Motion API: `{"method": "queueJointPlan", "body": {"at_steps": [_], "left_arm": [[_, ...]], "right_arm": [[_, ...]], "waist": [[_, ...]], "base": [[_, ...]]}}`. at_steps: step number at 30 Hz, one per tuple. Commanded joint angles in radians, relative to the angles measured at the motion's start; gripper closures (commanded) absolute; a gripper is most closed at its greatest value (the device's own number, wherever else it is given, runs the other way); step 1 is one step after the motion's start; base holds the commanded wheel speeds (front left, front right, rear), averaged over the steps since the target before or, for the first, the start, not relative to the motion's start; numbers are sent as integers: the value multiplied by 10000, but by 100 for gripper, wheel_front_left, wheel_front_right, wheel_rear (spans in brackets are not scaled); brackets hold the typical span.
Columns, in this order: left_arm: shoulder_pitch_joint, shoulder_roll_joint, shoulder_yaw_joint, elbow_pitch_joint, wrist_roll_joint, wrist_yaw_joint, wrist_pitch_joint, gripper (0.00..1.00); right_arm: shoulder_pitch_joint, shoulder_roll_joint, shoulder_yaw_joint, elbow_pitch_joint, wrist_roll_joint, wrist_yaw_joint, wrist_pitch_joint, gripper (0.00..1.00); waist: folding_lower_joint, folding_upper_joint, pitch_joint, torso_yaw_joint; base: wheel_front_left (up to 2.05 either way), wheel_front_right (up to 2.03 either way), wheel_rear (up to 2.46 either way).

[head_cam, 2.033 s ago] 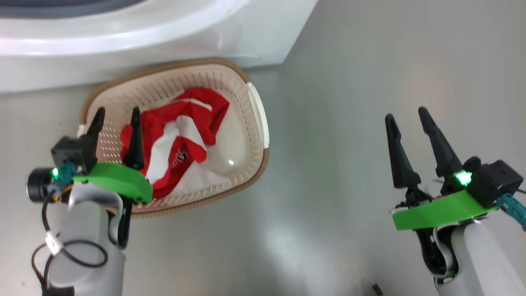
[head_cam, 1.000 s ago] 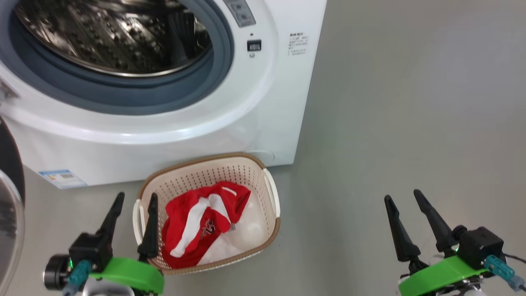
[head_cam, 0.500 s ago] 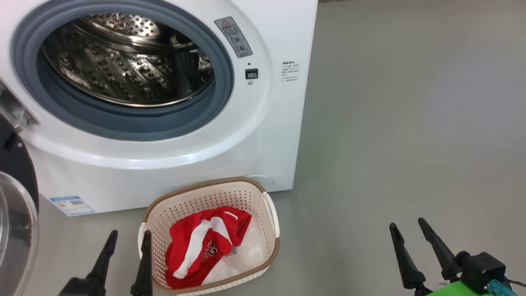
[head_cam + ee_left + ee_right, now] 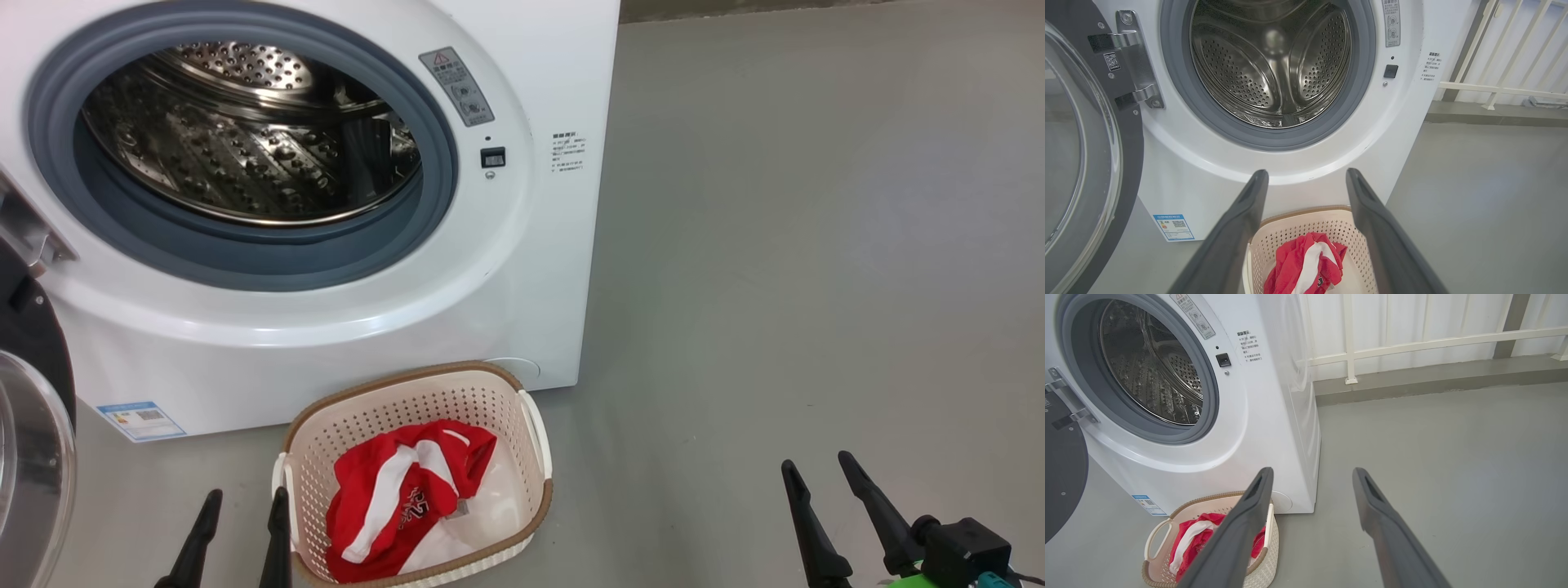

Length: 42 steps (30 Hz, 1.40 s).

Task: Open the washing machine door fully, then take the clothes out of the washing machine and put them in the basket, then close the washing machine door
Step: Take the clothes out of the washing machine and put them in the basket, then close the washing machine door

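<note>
The white washing machine stands with its steel drum exposed; I see no clothes inside the drum. The washing machine door is swung open at the left, its glass bowl showing. On the floor in front sits the cream basket holding red and white clothes. My left gripper is open just left of the basket, above it in the left wrist view. My right gripper is open and empty over bare floor, well right of the basket.
Grey floor stretches open to the right of the machine. A white railing on a low kerb runs behind it. A blue energy sticker marks the machine's lower left front.
The head camera has tilted up from the basket to the machine front, so both grippers now sit at the bottom edge. Both stay open; the clothes still lie in the basket.
</note>
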Motion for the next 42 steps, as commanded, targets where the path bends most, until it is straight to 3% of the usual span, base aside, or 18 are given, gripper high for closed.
{"method": "queueJointPlan", "body": {"at_steps": [1,23,42], "left_arm": [[-151,107,353,-299,-37,76,-51,0],[-318,107,320,-329,6,119,-51,0],[-299,106,243,-339,-32,122,-51,0]], "right_arm": [[-144,-137,187,-246,28,73,-65,0],[-220,-72,146,-240,-3,73,-65,0],[-214,-102,217,-201,14,73,-65,0]], "waist": [[0,0,6,3],[0,0,66,16],[0,0,-11,90]], "base": [[0,0,0],[-6,6,0],[-111,111,0]]}}
